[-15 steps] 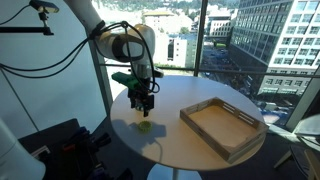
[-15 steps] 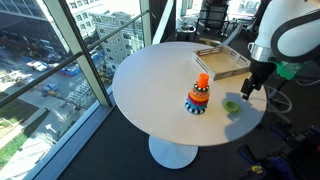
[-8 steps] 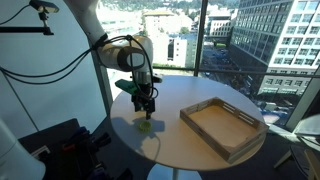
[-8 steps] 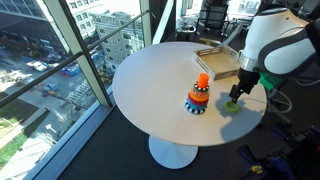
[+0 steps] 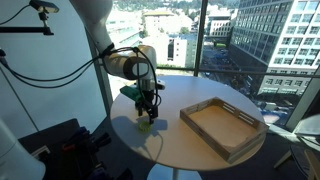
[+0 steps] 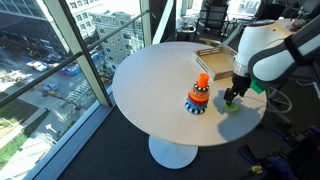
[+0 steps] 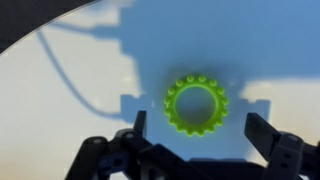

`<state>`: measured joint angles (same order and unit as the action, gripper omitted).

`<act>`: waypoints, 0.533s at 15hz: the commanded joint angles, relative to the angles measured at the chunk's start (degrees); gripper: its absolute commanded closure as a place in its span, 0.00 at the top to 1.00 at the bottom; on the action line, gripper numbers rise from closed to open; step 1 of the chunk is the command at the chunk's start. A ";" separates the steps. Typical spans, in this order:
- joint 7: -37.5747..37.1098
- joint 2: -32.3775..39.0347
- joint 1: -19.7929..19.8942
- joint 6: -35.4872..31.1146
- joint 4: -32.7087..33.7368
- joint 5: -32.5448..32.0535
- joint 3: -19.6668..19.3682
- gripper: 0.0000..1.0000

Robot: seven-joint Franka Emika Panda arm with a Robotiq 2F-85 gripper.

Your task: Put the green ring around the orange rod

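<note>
The green ring is a toothed, gear-like ring lying flat on the white round table. In the wrist view it lies between and just beyond my open fingers, untouched. My gripper hangs directly over it, low above the table in both exterior views. The ring shows as a small green spot under the gripper. The orange rod stands upright in a stack of coloured rings near the table's middle, a short way from the gripper.
A shallow wooden tray sits on the table, also seen at the far side in an exterior view. Floor-to-ceiling windows surround the table. Cables and equipment lie on the floor beside the table's edge.
The gripper has moved down towards the table and now sits just above the green ring. The ring and the stack have not moved.
</note>
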<state>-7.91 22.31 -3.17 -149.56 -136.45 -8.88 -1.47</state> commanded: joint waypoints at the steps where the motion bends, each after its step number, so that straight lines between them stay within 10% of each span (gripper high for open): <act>1: -0.29 2.97 -0.66 -0.28 2.49 0.40 -0.64 1.00; 8: -0.17 5.35 -0.73 -0.76 3.82 0.57 -0.79 1.00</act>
<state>-7.91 26.54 -3.18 -149.63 -133.85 -8.85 -1.56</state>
